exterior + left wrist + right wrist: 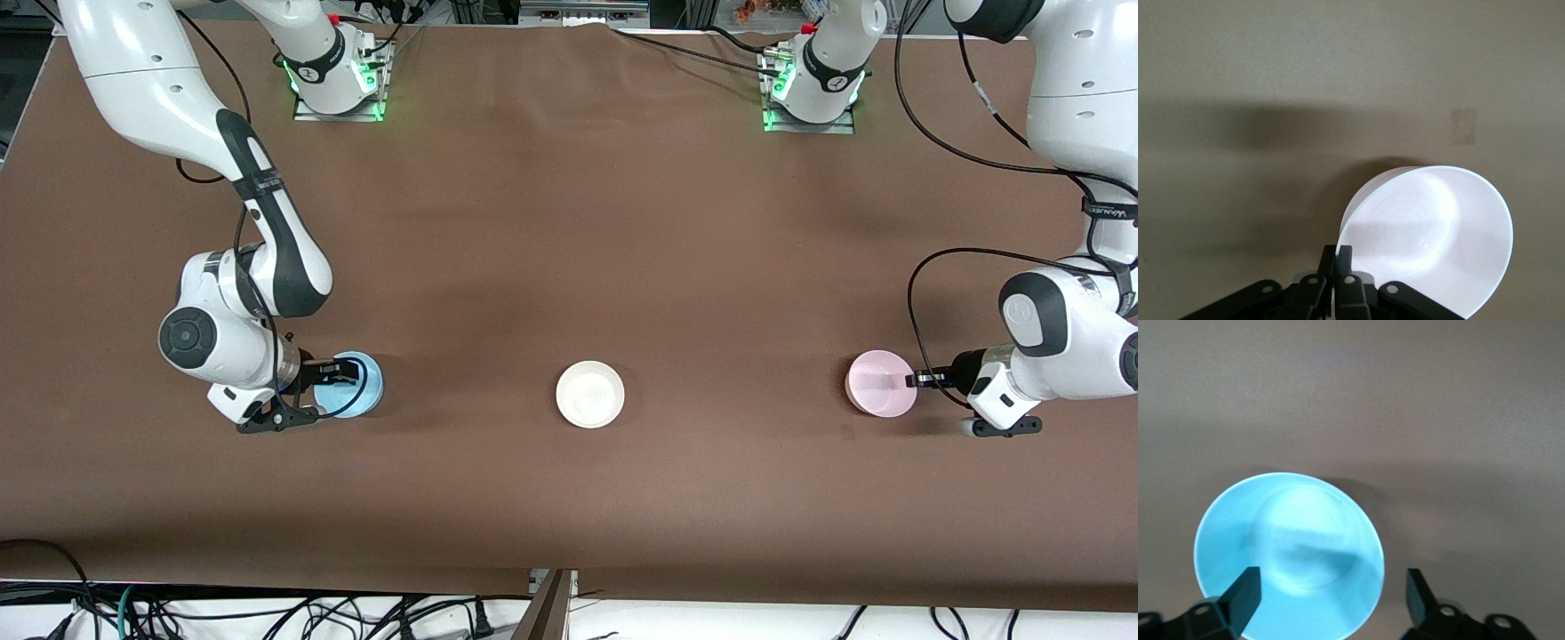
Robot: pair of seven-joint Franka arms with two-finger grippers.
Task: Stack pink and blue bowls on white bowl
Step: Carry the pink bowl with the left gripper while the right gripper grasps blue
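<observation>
The white bowl (590, 394) sits in the middle of the brown table. The light blue bowl (360, 384) sits toward the right arm's end, the pale pink bowl (880, 383) toward the left arm's end, all in one row. My left gripper (920, 380) is shut on the pink bowl's rim, as the left wrist view shows: the fingers (1345, 257) pinch the rim of the pink bowl (1431, 233). My right gripper (342, 378) is open over the blue bowl (1288, 547). In the right wrist view the right gripper (1331, 587) has one finger above the bowl's inside and one outside its rim.
The two arm bases (338, 84) (813, 89) stand along the table's edge farthest from the front camera. Cables (267, 613) lie below the table's near edge. The brown cloth (569, 222) covers the whole table.
</observation>
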